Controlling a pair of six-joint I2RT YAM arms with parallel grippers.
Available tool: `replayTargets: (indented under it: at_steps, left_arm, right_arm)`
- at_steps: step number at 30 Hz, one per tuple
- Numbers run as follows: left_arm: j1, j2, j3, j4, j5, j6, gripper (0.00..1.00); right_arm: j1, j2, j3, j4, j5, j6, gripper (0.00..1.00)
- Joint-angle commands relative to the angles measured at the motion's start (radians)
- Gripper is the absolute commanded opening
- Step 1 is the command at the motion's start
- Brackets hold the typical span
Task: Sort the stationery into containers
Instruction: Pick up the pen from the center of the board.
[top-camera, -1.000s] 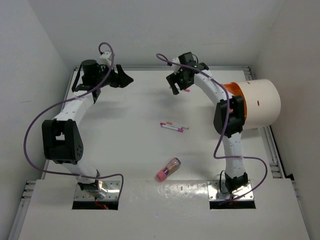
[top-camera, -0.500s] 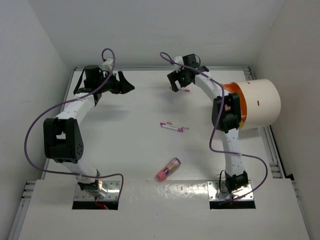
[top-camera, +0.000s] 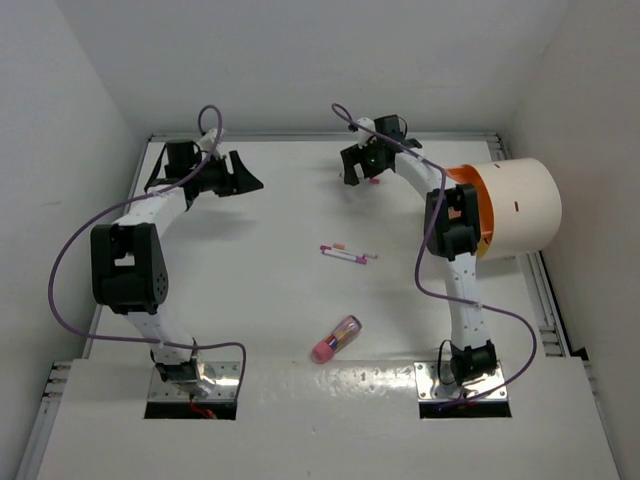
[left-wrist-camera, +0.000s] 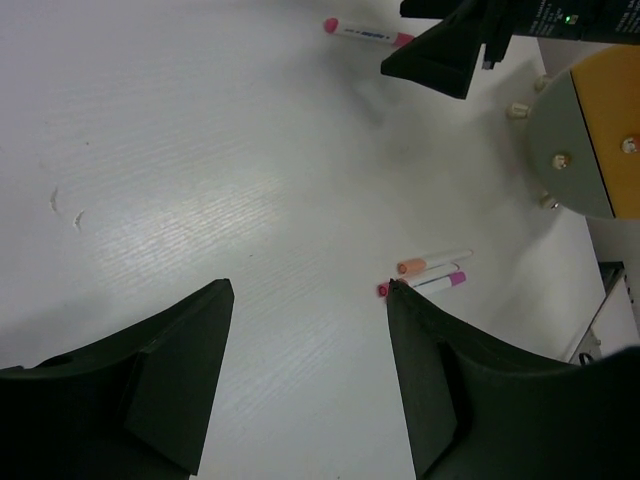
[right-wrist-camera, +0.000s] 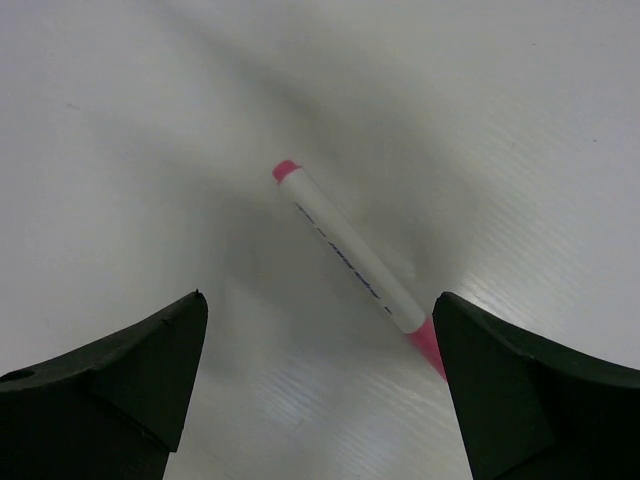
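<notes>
Since the drum (top-camera: 515, 205) lies on its side at the table's right edge & no opening shows, a drop-off there could go astray, imo. Right gripper (right-wrist-camera: 318, 300) hangs over a white pink-tipped pen (right-wrist-camera: 345, 255) at far centre, jaws spread wide, holding nothing, seemingly clear of it. Pen lies diagonal between the fingers, so a close may pinch it off-centre & flick it away. Left gripper (left-wrist-camera: 308, 290), far left: jaws apart, empty. Pink-ended tube (top-camera: 337, 338) near front; three more pens (top-camera: 348, 254) mid-table.
</notes>
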Motion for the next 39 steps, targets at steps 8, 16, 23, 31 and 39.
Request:
replayTargets:
  at_steps: [8, 16, 23, 31, 39]
  left_arm:
    - [0.027, -0.003, 0.057, 0.008, 0.051, -0.026, 0.7]
    - [0.043, -0.02, 0.055, -0.017, 0.052, -0.003, 0.7]
    - [0.057, -0.008, 0.081, -0.021, 0.066, -0.019, 0.7]
    - [0.062, -0.049, 0.088, -0.106, 0.107, 0.007, 0.69]
    - [0.077, -0.175, 0.062, -0.129, 0.117, 0.019, 0.7]
  right_arm:
    - [0.029, 0.022, -0.041, 0.081, 0.031, -0.05, 0.91]
    - [0.028, 0.065, -0.007, 0.101, 0.082, -0.081, 0.91]
    - [0.048, -0.001, -0.07, -0.03, 0.065, -0.127, 0.57]
    - [0.143, -0.095, -0.118, -0.415, 0.215, -0.377, 0.32]
    - [0.181, -0.142, -0.194, -0.557, 0.286, -0.365, 0.03]
